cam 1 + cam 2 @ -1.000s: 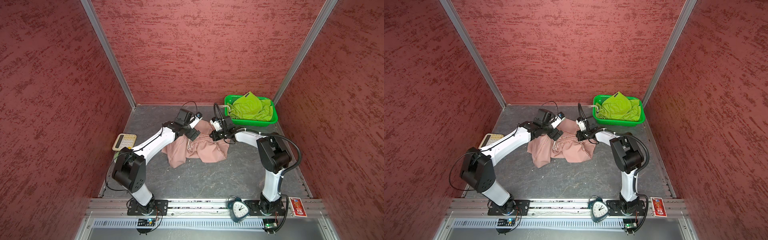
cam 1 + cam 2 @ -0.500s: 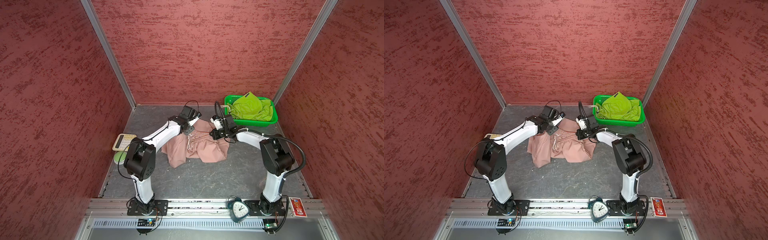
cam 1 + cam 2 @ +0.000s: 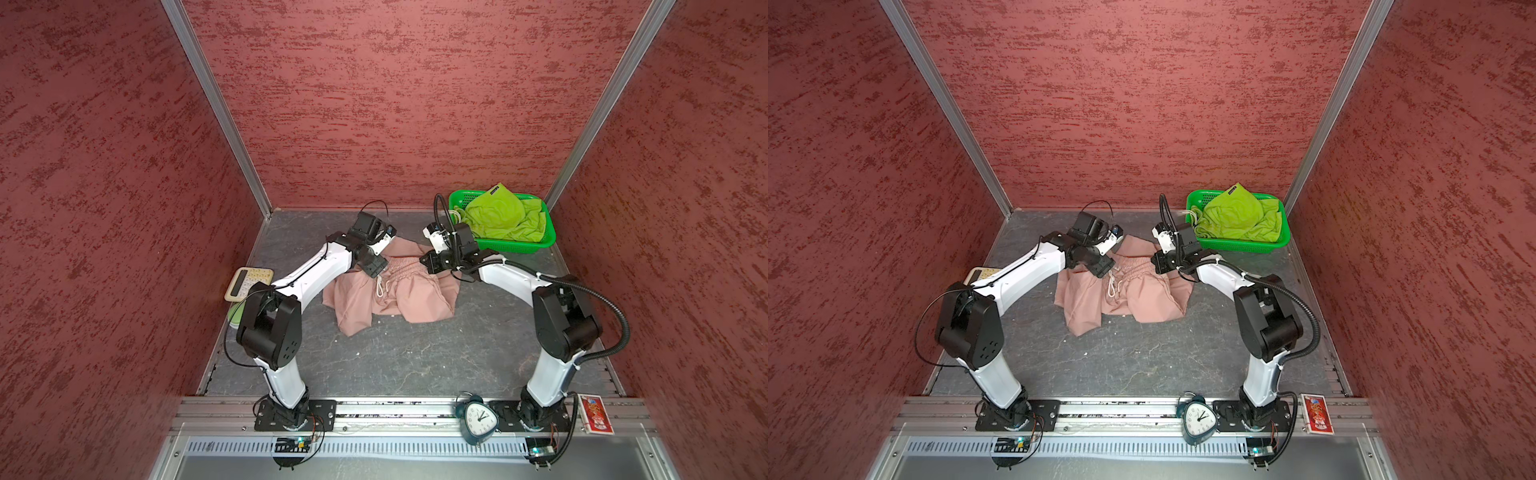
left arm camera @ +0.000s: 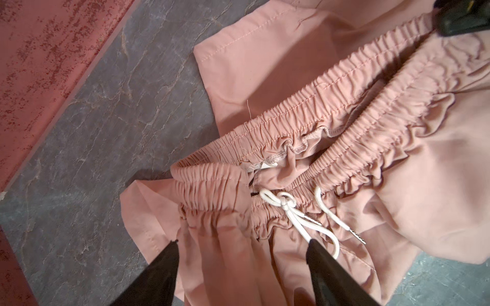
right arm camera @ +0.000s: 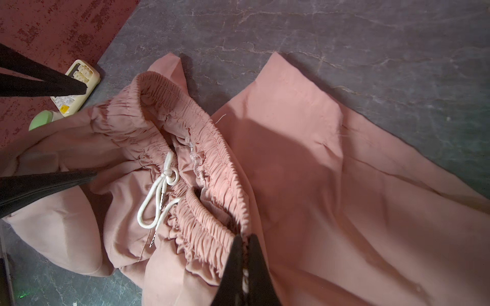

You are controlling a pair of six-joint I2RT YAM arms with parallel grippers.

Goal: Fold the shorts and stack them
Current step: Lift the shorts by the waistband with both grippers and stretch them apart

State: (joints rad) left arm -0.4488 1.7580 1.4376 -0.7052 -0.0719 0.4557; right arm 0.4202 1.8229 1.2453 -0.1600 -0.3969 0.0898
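Observation:
The dusty pink shorts (image 3: 390, 291) (image 3: 1121, 291) lie crumpled mid-table, elastic waistband toward the back, white drawstring (image 4: 291, 212) (image 5: 159, 196) tied in a bow. My left gripper (image 3: 376, 270) (image 3: 1100, 270) (image 4: 242, 241) is open, its fingers straddling the pink fabric just under the waistband's left end, holding nothing. My right gripper (image 3: 428, 264) (image 3: 1156, 264) (image 5: 245, 237) is shut on the waistband's right end. The lime green shorts (image 3: 498, 216) (image 3: 1237, 216) sit bunched in the basket.
A green plastic basket (image 3: 519, 245) stands at the back right, just behind the right wrist. A cream calculator (image 3: 248, 283) lies by the left wall beside the left arm. On the front rail are an alarm clock (image 3: 478, 419) and a red card box (image 3: 596, 413).
My left arm lowered its elbow and swung in, and its gripper shifted along the waistband's left end and now stands open. The right gripper kept its pinch and lifted.

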